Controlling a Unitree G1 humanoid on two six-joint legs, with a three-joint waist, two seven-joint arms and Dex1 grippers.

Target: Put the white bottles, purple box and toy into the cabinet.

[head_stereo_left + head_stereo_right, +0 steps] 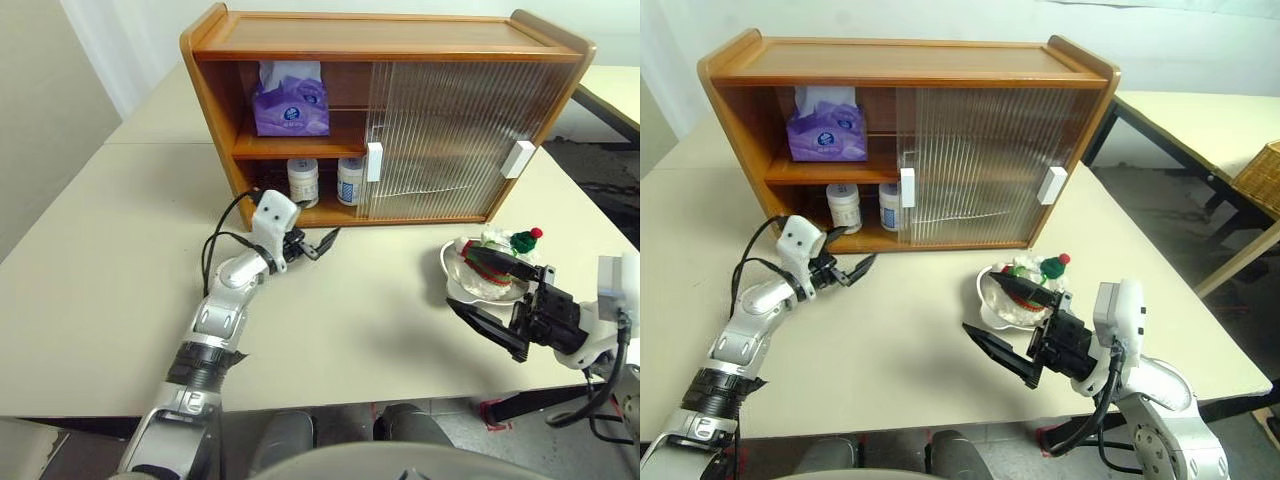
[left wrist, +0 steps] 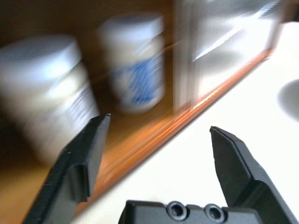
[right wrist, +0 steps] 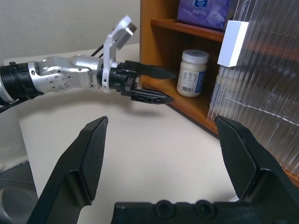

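Standing on the pale matte tabletop, the reddish-brown wooden cabinet with ribbed translucent doors holds the soft lavender tissue box on its upper shelf and two squat white plastic bottles on the lower. Left tool hangs just outside the lower shelf, fingers spread, empty. Right tool, jaws wide and empty, sits beside the white plush toy on its shallow white dish.

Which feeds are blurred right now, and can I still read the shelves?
Left wrist view: motion-smeared, the white bottles only soft shapes beyond the left end effector. Left eye view: sharp, purple box on the cabinet upper shelf. Right wrist view: crisp; ribbed door obscures what's behind.
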